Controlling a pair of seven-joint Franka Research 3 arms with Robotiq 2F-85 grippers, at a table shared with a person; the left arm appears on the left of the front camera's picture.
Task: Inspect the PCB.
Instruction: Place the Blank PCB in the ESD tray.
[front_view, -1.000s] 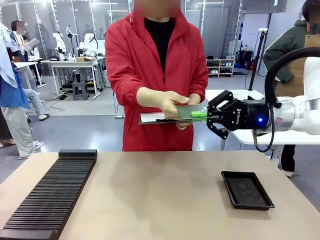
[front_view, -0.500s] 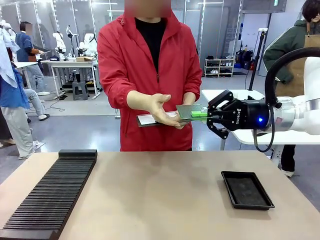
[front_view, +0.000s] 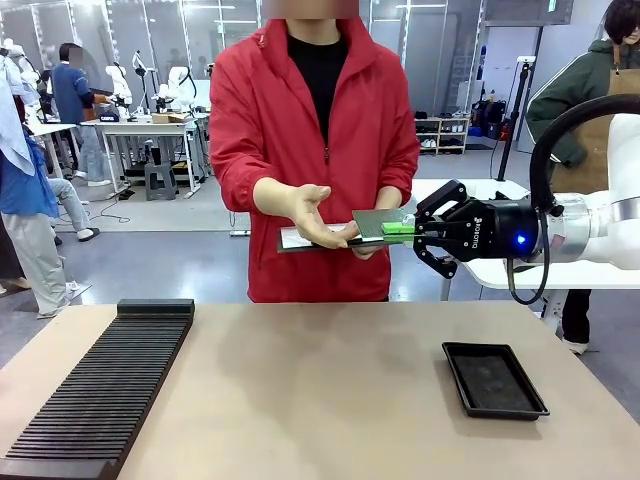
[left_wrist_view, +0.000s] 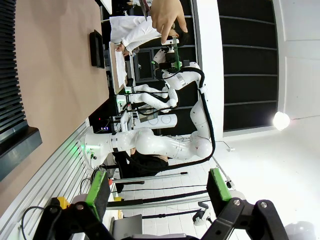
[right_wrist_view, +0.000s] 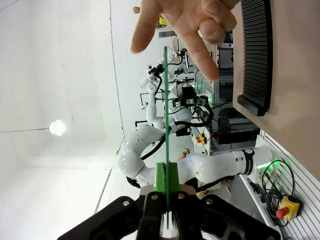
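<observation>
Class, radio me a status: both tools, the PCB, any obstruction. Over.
Right tool shut on PCB, held flat mid-air. Left tool open, empty. Person's hand close beside PCB.

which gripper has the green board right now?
The right gripper: its jaws are shut on the edge of the green board, holding it level above the table. The left gripper is open and empty.

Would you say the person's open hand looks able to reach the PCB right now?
Probably yes: the open hand sits right beside the PCB, whose end juts free of the shut right end effector, nothing between.
</observation>
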